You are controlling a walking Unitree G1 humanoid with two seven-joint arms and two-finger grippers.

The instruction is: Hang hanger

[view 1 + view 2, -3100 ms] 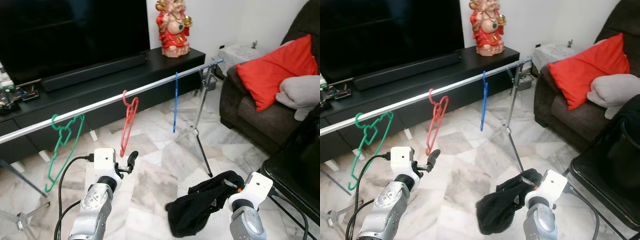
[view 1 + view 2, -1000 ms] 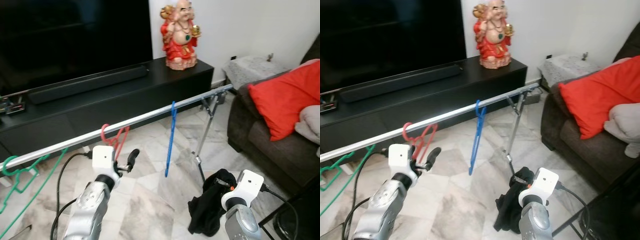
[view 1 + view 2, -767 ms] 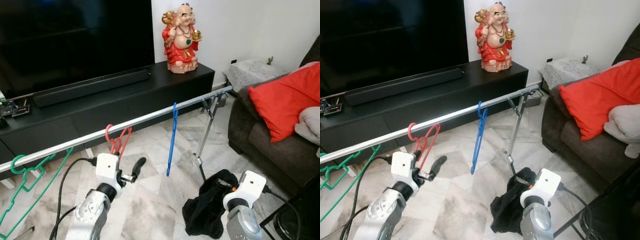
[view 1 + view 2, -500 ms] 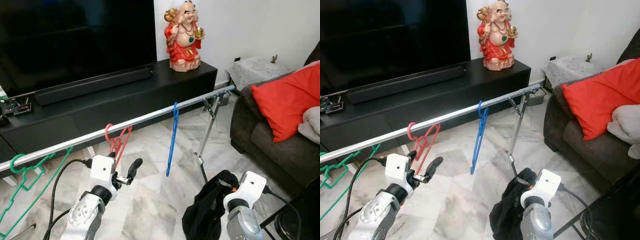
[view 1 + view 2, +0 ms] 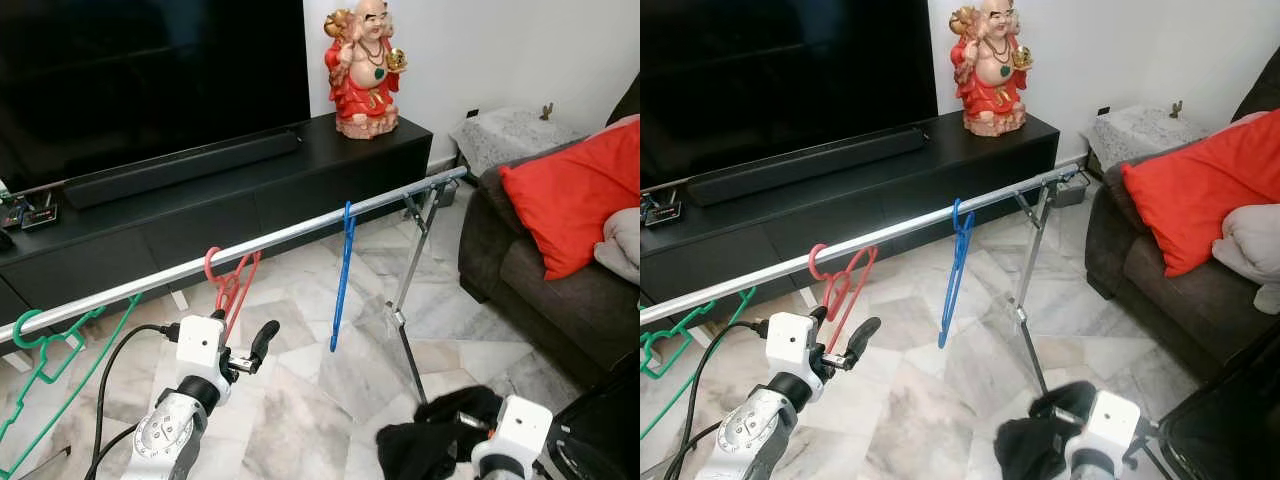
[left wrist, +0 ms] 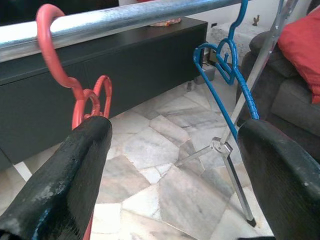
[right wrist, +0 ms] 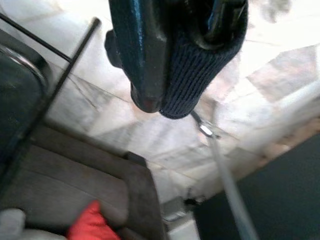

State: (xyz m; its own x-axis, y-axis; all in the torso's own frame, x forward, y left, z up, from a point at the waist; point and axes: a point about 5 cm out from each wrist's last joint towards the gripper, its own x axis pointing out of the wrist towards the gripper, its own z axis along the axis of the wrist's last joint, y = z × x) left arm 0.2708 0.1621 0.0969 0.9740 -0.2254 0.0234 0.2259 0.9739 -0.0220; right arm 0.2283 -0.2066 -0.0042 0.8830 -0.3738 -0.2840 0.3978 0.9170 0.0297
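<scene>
Landmark: steel rail [image 5: 290, 237], running on a slant in front of the black TV cabinet [image 5: 330, 160] and carried at its far end by a folding metal stand [image 5: 408, 300].

Three hangers on the rail, hooks over it:
- green hanger [image 5: 45, 350] at the near end, beside the left arm
- red hanger [image 5: 228, 290] next along the rail
- blue hanger [image 5: 342, 275] further on, between the red one and the stand, hanging edge-on

Left gripper [image 6: 175, 180]: raised just in front of the rail, below it, aimed at the stretch between the red and blue hangers. Jaws spread wide, nothing between them. In the wrist view one finger [image 6: 65, 175] sits right in front of the red hanger's lower part; contact can't be told.

Right gripper [image 7: 170, 55]: low, on the near side of the rail past the stand, over the marble floor [image 5: 300, 400]. Jaws pressed together on a black knitted garment [image 5: 430, 440], which bunches and droops from it. A hanger inside the garment can't be made out.

Beyond the rail: dark TV screen [image 5: 140, 70] and soundbar [image 5: 180, 170] on the cabinet, red figurine [image 5: 365, 65] at the cabinet's end nearest the stand. Past the stand end of the rail: dark sofa [image 5: 520, 270] with a red cushion [image 5: 575, 195].
</scene>
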